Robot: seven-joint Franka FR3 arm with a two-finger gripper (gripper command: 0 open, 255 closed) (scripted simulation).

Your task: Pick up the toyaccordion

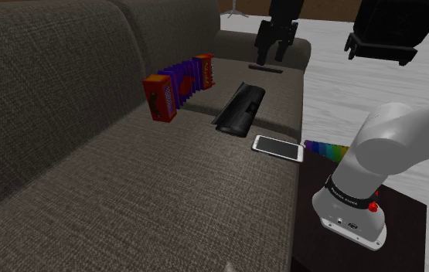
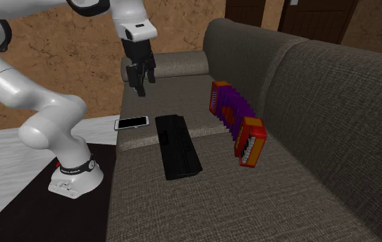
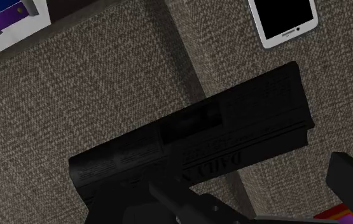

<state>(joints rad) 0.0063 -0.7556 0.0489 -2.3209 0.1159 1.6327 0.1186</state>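
The toy accordion (image 1: 180,86) has red ends and purple bellows and stands on the sofa seat against the backrest (image 2: 236,124). A red and purple corner of it shows beside one finger in the wrist view (image 3: 334,216). My black gripper (image 1: 273,57) hangs open above the seat near the armrest (image 2: 141,85), well apart from the accordion. Nothing is between its fingers (image 3: 257,184). A folded black newspaper (image 1: 238,108) lies between the gripper and the accordion.
A white-framed phone (image 1: 277,147) lies at the seat's front edge, beside the newspaper (image 3: 200,146). A rainbow-striped object (image 1: 325,148) sits just off the sofa (image 1: 127,193) by the arm's base. The armrest (image 2: 175,63) rises behind the gripper.
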